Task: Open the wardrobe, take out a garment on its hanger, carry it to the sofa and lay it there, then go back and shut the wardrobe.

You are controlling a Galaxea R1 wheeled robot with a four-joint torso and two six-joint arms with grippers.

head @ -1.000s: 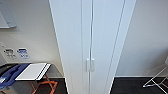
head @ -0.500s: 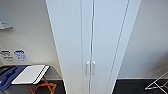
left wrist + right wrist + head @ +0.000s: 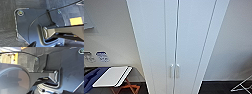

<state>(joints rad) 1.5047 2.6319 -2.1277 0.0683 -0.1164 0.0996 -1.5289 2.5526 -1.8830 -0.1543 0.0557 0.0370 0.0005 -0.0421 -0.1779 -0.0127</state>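
The wardrobe (image 3: 191,37) stands straight ahead and close in the head view, tall, narrow and white. Both full-height doors are shut, with a thin seam between them. Its two small vertical white handles (image 3: 174,70) sit side by side low in the picture. What is inside the wardrobe is hidden behind the doors. In the left wrist view, my arm's dark plate (image 3: 31,25) hangs over dark grey floor (image 3: 7,31). The right wrist view has its plate (image 3: 70,69) over the same floor.
A white board on an orange folding stand (image 3: 114,76) stands left of the wardrobe, with a dark blue shape (image 3: 90,77) beside it at the picture's edge. A white wire rack (image 3: 242,85) stands at the lower right. Pale walls flank the wardrobe.
The whole head picture has shifted: the wardrobe looms larger and its handles sit lower, so the camera has come closer. The doors stay shut.
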